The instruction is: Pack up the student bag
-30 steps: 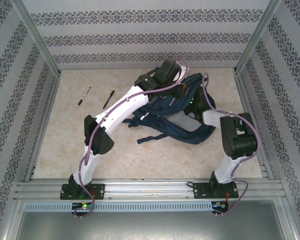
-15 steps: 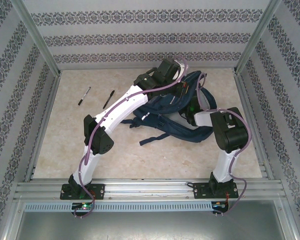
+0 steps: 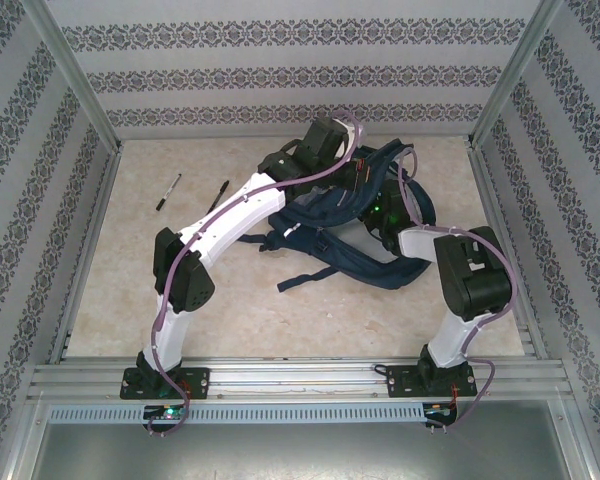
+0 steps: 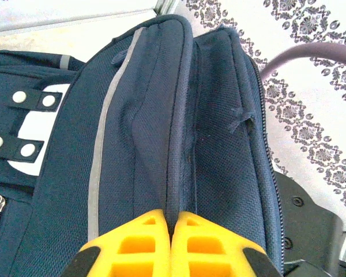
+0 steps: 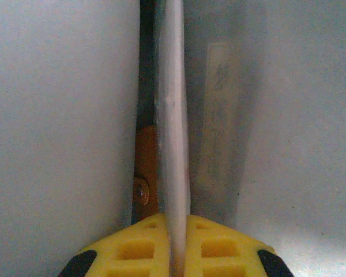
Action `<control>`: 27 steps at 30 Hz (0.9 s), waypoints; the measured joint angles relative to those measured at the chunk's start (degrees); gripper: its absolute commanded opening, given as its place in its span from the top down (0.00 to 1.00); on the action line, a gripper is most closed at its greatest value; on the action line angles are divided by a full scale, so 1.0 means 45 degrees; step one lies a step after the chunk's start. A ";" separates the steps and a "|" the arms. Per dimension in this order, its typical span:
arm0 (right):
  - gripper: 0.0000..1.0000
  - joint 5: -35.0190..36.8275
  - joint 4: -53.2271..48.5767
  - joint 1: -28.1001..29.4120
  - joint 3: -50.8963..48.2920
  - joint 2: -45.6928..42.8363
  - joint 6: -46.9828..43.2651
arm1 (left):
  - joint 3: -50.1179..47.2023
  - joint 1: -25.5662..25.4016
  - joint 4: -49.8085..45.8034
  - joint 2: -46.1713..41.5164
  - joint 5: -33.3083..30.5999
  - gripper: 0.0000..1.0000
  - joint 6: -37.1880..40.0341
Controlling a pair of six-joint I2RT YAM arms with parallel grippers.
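Observation:
The student bag point(image 3: 332, 228), navy-blue with dark straps, lies at the middle right of the table, its top end raised. My left gripper point(image 4: 173, 222) is shut on a navy fabric ridge along the bag's top point(image 4: 219, 144), beside a thin pale stripe; in the top view it sits at the bag's far end point(image 3: 352, 178). My right gripper point(image 5: 176, 225) is shut on a thin white flat thing point(image 5: 173, 115) seen edge-on, with pale grey surfaces on both sides. An orange-brown piece with a rivet point(image 5: 145, 173) stands just left of it. In the top view the right wrist point(image 3: 395, 215) reaches into the bag.
Two black pens point(image 3: 169, 190) point(image 3: 217, 198) lie on the beige table at the back left. Patterned walls and metal frame posts close the table in. The bag's straps point(image 3: 305, 272) trail toward the near side. The right arm's elbow point(image 3: 475, 275) stands near the right edge.
The bag's top end has risen and opened toward the back. The right wrist has pushed further into the bag. The left arm has shifted slightly left and back while keeping its hold.

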 measured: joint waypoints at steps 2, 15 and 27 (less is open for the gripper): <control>0.89 0.0097 0.0049 -0.0015 -0.0102 -0.0010 -0.0024 | -0.0029 0.0015 0.0049 -0.0005 0.0019 1.00 -0.0063; 0.82 0.0792 0.1093 0.0223 -0.0529 0.1073 0.0107 | -0.0083 0.0019 0.0131 -0.0005 0.0121 1.00 -0.0379; 0.42 0.0850 0.0699 0.1132 0.0981 0.2200 0.1681 | -0.0083 0.0146 0.0345 -0.0005 0.0107 1.00 -0.0529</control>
